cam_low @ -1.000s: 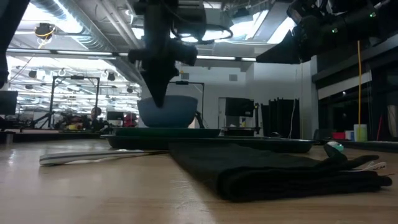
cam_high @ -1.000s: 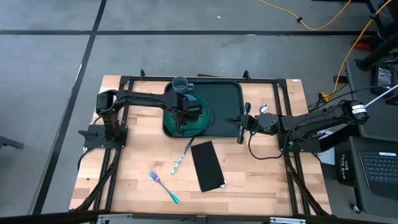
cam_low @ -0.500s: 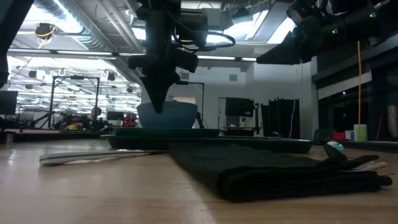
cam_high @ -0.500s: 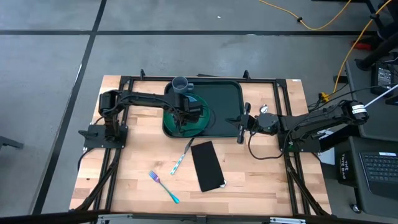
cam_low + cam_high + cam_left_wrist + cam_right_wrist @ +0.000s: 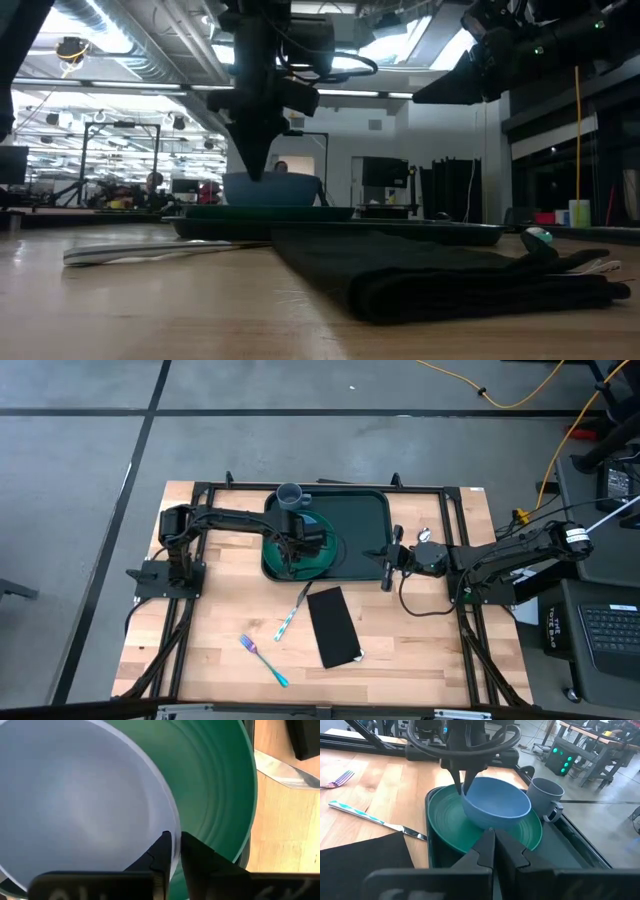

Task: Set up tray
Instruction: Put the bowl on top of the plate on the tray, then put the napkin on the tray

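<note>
High view first: I see the dark green tray [image 5: 365, 520] at the far middle of the worktop [image 5: 230, 610], with a round green plate [image 5: 325, 560] overlapping its near left corner and a grey mug [image 5: 290, 495] at its far left corner. My left pincer [image 5: 293, 550] hangs over the plate; the bowl beneath it is mostly hidden by the arm. My right pincer [image 5: 388, 565] sits at the tray's right rim, apart from the plate. On the bare wood nearer me lie a knife [image 5: 290, 615], a black napkin [image 5: 333, 626] and a fork [image 5: 262, 659].

Low view: the left pincer [image 5: 255, 165] points down onto the rim of a blue bowl [image 5: 280, 188], which stands on the plate on the tray [image 5: 440, 232]. The napkin [image 5: 450, 272] fills the foreground, and the knife [image 5: 150, 252] lies to its left.

Left wrist view: the two fingers [image 5: 162, 852] straddle the bowl's [image 5: 75, 805] rim, one inside and one outside, with the green plate [image 5: 220, 790] beneath. They are close on the rim, but I cannot tell whether they are pinching it or slightly parted.

Right wrist view: my right pincer [image 5: 495, 842] is closed, fingers together, holding nothing. Beyond it the bowl [image 5: 495, 802] sits tilted on the plate [image 5: 445, 830], with the mug [image 5: 544, 795] just beside it on the tray [image 5: 570, 857].
</note>
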